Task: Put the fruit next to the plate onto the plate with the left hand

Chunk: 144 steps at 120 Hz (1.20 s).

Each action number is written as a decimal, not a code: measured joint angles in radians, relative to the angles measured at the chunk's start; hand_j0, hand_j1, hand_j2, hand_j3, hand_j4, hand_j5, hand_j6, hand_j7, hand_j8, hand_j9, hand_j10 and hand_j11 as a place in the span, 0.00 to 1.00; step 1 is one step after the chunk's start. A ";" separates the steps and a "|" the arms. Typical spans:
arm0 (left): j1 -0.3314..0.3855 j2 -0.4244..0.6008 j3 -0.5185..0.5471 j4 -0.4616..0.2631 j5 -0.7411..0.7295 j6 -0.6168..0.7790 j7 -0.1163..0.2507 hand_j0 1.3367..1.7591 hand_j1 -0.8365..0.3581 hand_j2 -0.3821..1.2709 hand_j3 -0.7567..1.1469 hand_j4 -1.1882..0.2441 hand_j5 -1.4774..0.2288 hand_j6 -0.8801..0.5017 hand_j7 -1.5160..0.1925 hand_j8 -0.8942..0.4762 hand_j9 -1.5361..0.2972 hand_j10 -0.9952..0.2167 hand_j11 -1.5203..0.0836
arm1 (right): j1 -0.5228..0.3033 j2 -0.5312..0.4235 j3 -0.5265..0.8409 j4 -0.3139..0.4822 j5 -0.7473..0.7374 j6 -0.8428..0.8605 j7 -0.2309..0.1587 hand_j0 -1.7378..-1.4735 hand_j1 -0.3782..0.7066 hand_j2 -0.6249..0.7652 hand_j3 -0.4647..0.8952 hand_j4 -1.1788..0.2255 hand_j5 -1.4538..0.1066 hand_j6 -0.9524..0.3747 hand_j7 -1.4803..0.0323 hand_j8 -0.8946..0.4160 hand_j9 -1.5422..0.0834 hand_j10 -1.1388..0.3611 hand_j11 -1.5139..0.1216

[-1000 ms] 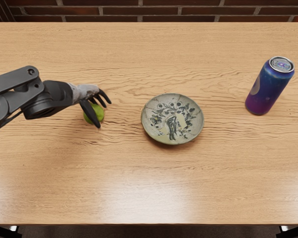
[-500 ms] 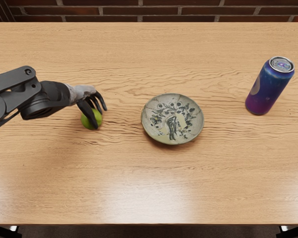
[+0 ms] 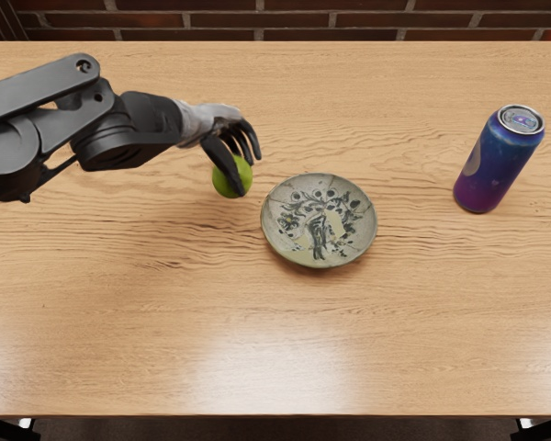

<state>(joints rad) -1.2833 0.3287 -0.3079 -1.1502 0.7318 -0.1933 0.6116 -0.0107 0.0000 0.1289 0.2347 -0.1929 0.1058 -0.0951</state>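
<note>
I am holding the green fruit (image 3: 222,186) in my left hand (image 3: 217,132), above the desk (image 3: 257,349).
The fingers (image 3: 226,164) are gripping it just left of the plate (image 3: 270,226); I am planning to centre it over the plate and lower before releasing, so it cannot roll off.

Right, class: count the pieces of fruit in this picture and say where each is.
1. The green fruit is gripped in the left hand, just left of the plate. No other seems hidden.
</note>
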 joint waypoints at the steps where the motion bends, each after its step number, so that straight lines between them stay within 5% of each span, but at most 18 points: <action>1: -0.002 -0.006 0.000 0.000 0.000 0.000 0.000 0.75 0.48 0.51 0.40 0.32 0.28 0.20 0.30 0.38 0.29 0.42 0.33 | 0.000 0.000 0.000 0.000 0.000 0.000 0.000 0.30 0.05 0.45 0.34 0.83 0.92 0.70 0.96 0.67 0.93 0.75 0.91; 68: 0.018 -0.207 0.013 0.026 -0.001 0.002 0.000 0.75 0.52 0.47 0.40 0.32 0.25 0.19 0.27 0.36 0.28 0.41 0.32 | 0.000 0.000 0.000 0.000 0.000 0.000 0.000 0.30 0.05 0.45 0.34 0.83 0.92 0.70 0.96 0.67 0.93 0.75 0.91; 94: -0.006 -0.197 0.001 0.039 0.003 0.004 -0.001 0.76 0.79 0.32 0.40 0.62 0.62 0.45 0.64 0.52 0.61 0.64 0.69 | 0.000 0.000 0.000 0.000 0.000 0.000 0.000 0.30 0.05 0.45 0.34 0.83 0.92 0.70 0.96 0.67 0.93 0.75 0.91; 120: 0.041 0.145 -0.200 0.038 -0.271 -0.308 -0.001 0.76 0.91 0.26 0.40 0.75 0.77 0.56 0.79 0.60 0.75 0.75 0.85 | 0.000 0.000 0.000 0.000 0.000 0.000 0.000 0.30 0.05 0.45 0.34 0.83 0.92 0.70 0.96 0.67 0.93 0.75 0.91; 144: 0.237 0.476 -0.252 0.041 -0.588 -0.402 -0.001 0.76 0.96 0.24 0.40 0.79 0.83 0.60 0.85 0.63 0.80 0.79 0.91 | 0.000 0.000 0.000 0.000 0.000 0.000 0.000 0.30 0.05 0.45 0.34 0.83 0.92 0.70 0.96 0.67 0.93 0.75 0.91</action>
<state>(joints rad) -1.0464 0.8046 -0.5599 -1.1088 0.1437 -0.5952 0.6109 -0.0107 0.0000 0.1289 0.2347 -0.1926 0.1058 -0.0951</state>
